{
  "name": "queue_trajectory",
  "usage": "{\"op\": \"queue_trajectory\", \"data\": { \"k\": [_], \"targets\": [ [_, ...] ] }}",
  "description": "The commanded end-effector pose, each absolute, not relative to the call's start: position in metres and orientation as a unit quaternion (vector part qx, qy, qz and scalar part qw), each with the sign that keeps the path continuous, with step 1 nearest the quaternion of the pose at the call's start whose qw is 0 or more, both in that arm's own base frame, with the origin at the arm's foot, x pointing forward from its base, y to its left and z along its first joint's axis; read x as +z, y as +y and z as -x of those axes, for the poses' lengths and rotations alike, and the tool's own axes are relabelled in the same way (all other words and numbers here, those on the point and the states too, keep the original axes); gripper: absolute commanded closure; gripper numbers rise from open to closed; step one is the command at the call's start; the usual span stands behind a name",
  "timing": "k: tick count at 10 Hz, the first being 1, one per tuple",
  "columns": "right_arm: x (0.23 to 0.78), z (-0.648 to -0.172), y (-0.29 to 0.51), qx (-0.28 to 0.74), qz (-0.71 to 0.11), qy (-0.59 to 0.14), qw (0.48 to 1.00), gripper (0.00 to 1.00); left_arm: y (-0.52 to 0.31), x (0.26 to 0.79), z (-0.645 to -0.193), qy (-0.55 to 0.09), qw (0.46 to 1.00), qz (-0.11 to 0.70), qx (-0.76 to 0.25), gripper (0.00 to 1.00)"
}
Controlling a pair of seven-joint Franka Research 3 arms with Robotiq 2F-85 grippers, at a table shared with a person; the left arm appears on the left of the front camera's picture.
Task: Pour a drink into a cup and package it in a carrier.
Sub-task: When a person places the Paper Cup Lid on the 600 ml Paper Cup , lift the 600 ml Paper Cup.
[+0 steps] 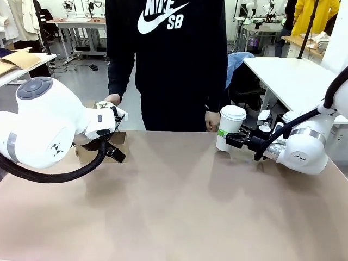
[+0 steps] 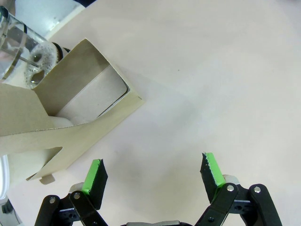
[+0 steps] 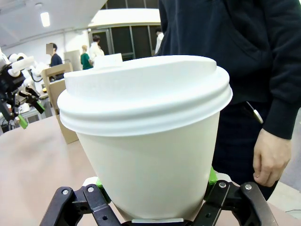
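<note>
One cup [image 1: 230,128] clamped by right gripper [image 1: 227,137]; one carrier [image 2: 80,70] near left gripper [image 2: 153,172].

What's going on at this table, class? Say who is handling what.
The right pincer is shut on a lidded white cup at the table's far side, by the person's hand. The left pincer is open over the table beside the brown cardboard carrier, holding nothing. The cup is not yet in the carrier.
</note>
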State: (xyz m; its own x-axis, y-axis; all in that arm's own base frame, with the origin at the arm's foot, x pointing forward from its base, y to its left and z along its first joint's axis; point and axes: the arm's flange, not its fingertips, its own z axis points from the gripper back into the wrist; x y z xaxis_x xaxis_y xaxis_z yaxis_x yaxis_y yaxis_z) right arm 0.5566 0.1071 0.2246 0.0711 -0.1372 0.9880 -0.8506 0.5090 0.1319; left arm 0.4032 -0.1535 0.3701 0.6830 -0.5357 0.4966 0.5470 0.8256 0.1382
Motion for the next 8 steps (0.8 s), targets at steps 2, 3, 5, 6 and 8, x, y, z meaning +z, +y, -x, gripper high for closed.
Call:
{"op": "queue_trajectory", "data": {
  "k": [2, 3, 5, 6, 8],
  "targets": [
    [0.2278, -0.5592, 0.1091, 0.292, -0.397, -0.624, 0.606, 0.20, -0.1524, 0.3704, -0.4034, -0.268, 0.917, 0.012, -0.294, 0.00],
    [0.2278, -0.5592, 0.1091, 0.292, -0.397, -0.624, 0.606, 0.20, -0.1524, 0.3704, -0.4034, -0.268, 0.917, 0.012, -0.294, 0.00],
    [0.2278, -0.5592, 0.1091, 0.292, -0.397, -0.624, 0.606, 0.20, -0.1524, 0.3704, -0.4034, -0.268, 0.917, 0.012, -0.294, 0.00],
    [0.2278, -0.5592, 0.1091, 0.292, -0.397, -0.624, 0.606, 0.20, -0.1524, 0.3704, -0.4034, -0.268, 0.917, 0.012, -0.294, 0.00],
    [0.2246, -0.5566, 0.1071, 0.291, -0.401, -0.616, 0.612, 0.20, -0.1524, 0.3704, -0.4034, -0.268, 0.917, 0.012, -0.294, 0.00]
  ]
}}
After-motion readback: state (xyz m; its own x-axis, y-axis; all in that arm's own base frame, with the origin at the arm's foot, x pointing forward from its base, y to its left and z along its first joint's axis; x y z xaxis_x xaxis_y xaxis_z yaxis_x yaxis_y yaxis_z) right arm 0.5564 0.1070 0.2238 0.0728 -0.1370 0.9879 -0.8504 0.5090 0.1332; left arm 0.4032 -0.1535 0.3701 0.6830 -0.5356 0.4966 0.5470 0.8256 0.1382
